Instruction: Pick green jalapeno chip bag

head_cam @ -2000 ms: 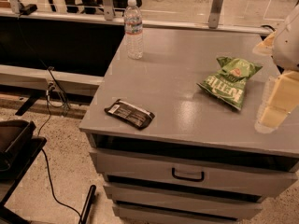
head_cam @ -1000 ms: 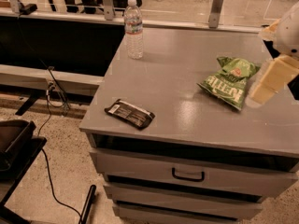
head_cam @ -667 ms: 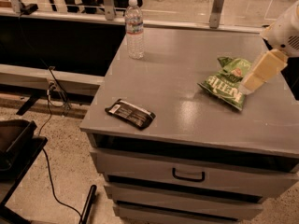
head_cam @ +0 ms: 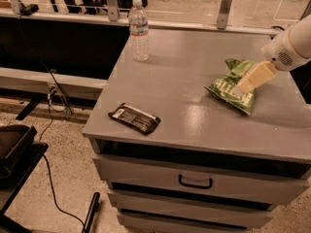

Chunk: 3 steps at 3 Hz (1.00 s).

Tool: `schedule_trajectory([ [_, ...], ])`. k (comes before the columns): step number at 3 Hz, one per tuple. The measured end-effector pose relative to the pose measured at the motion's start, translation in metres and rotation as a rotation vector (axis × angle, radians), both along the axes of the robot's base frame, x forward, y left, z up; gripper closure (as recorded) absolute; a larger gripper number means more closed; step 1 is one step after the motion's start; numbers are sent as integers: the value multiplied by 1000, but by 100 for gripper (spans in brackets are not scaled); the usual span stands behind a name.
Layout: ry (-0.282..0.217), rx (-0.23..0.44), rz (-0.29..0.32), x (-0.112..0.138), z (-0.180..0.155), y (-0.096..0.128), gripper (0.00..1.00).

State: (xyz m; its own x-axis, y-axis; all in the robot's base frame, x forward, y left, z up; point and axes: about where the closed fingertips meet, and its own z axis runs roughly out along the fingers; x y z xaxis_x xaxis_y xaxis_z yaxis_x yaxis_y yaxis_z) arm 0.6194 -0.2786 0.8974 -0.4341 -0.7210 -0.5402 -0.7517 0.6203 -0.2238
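Observation:
The green jalapeno chip bag (head_cam: 232, 90) lies crinkled on the right part of the grey cabinet top (head_cam: 180, 91), with white lettering on it. My gripper (head_cam: 243, 87) comes in from the right on a white arm, and its cream-coloured finger (head_cam: 255, 76) slants down over the middle of the bag, at or just above its surface. The finger covers part of the bag.
A flat black-brown packet (head_cam: 134, 118) lies near the front left edge of the top. A clear water bottle (head_cam: 139, 30) stands at the back left. Drawers with a dark handle (head_cam: 195, 182) are below. A rail and a cable lie to the left.
My gripper has moved left and away from the front right corner, from beside the bag to over its middle. The bag, packet and bottle have not moved.

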Motion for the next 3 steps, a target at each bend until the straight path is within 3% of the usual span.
schedule_trajectory([
  [2,55,48,10,21,-58,3,41],
  [3,57,55,14,21,-60,4,65],
])
